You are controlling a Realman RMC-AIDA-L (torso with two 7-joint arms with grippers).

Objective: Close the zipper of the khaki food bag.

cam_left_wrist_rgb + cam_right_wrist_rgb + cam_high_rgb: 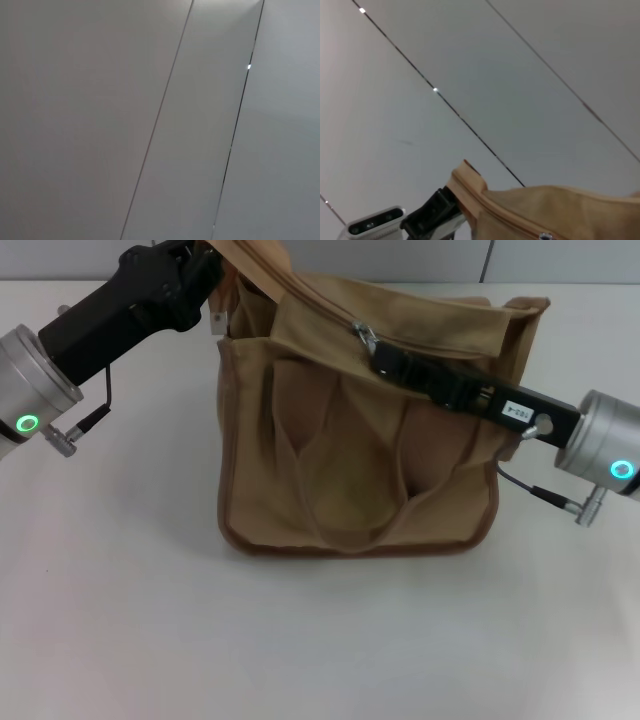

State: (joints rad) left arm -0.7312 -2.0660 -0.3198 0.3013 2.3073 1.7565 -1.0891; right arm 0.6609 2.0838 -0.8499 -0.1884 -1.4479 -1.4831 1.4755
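Note:
The khaki food bag point(350, 460) stands upright in the middle of the white table, its front pocket and one looped handle facing me. Its zipper point(300, 292) runs along the top, from the raised far-left end toward the silver pull tab point(362, 335). My right gripper point(380, 355) reaches over the bag's top from the right and is shut on the pull tab. My left gripper point(212, 278) is shut on the fabric end of the bag's top, holding it up. The right wrist view shows that fabric end point(466, 185) pinched in the left gripper's black fingers point(432, 217). The left wrist view shows only wall panels.
The white table point(320, 640) extends in front of the bag and to both sides. Grey wall panels point(400, 260) rise close behind the bag. Cables hang from both wrists beside the bag.

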